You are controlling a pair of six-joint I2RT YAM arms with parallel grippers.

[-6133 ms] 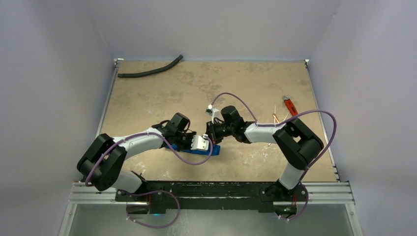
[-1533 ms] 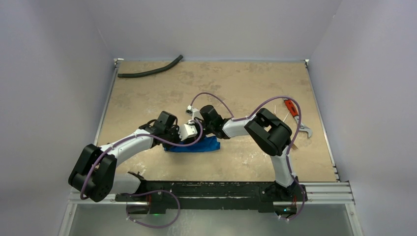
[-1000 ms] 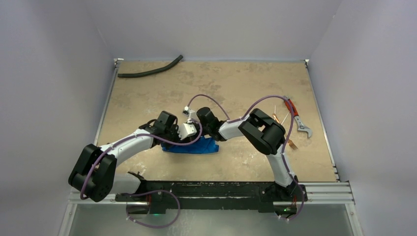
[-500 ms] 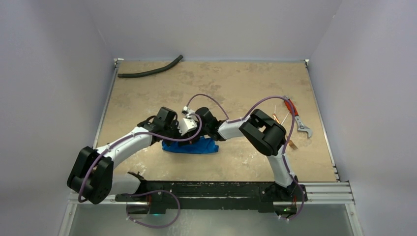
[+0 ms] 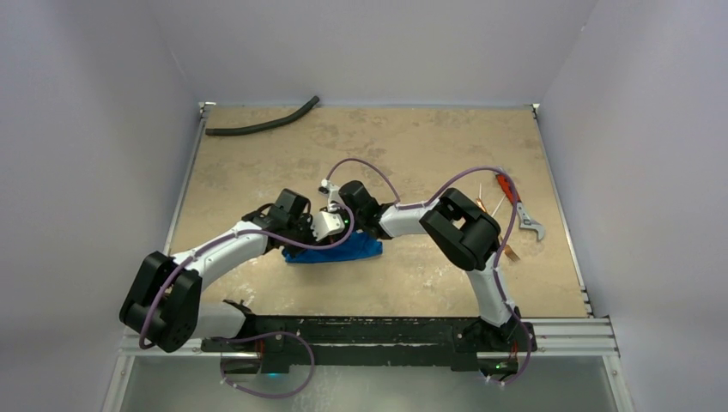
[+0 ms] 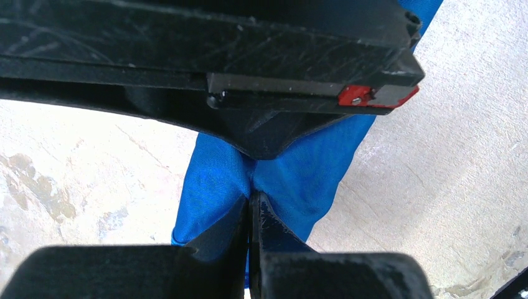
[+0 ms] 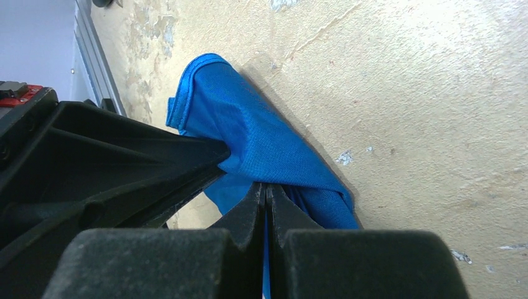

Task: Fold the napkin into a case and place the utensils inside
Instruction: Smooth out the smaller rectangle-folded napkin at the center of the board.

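The blue napkin (image 5: pixel 339 251) is pinched on the desk (image 5: pixel 412 146) between the left gripper (image 6: pixel 251 202) and the right gripper (image 7: pixel 264 190) — both clamped shut on it, seemingly to set a fold — while the utensils (image 5: pixel 506 250) are seen well off to their right.

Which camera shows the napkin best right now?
Right wrist: the napkin lies broad across the frame, hem and folds sharp. Left wrist shows a narrower strip, half hidden. Top external shows only a small blue oblong, partly covered.
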